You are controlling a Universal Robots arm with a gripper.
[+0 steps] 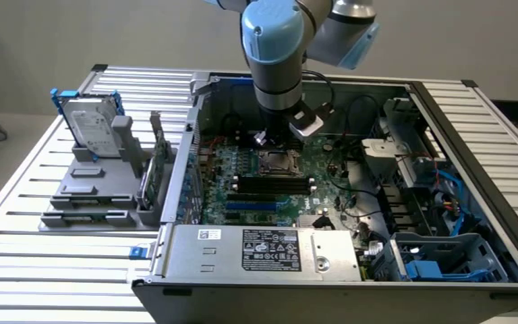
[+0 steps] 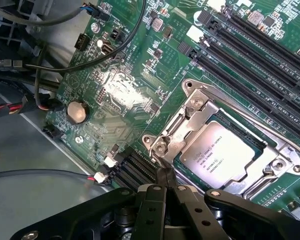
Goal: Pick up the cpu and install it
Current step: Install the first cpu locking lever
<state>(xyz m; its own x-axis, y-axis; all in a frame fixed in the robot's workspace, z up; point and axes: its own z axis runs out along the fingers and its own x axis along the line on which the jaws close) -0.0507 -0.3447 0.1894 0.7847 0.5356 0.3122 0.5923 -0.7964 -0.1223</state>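
From the exterior view I have the arm reaching down into the open computer case [image 1: 475, 202] on the slatted surface [image 1: 25, 270], the end effector [image 1: 272, 140] just above the socket [image 1: 275, 160] of the green motherboard [image 1: 309, 182]. On the exterior view's left, a hard drive [image 1: 92, 125] stands in a grey holder [image 1: 97, 182], well apart from the work.

In the wrist view the cpu [image 2: 221, 156] already lies inside the socket frame [image 2: 190, 120], silvery top up, printed text visible. The end effector [image 2: 165, 181] is clenched with nothing between its fingers, the tip touching or just beside the frame's edge near a screw [image 2: 161, 146]; I cannot tell which.

My worry from here: the retention frame looks to sit around the chip, but I cannot tell whether it is latched. If the clenched tip pushes sideways, it could scrape the frame or slip onto the chip's top. If the chip is not seated flat, pressure could bend socket pins. Loose cables [image 2: 50, 67] lie nearby and could snag.
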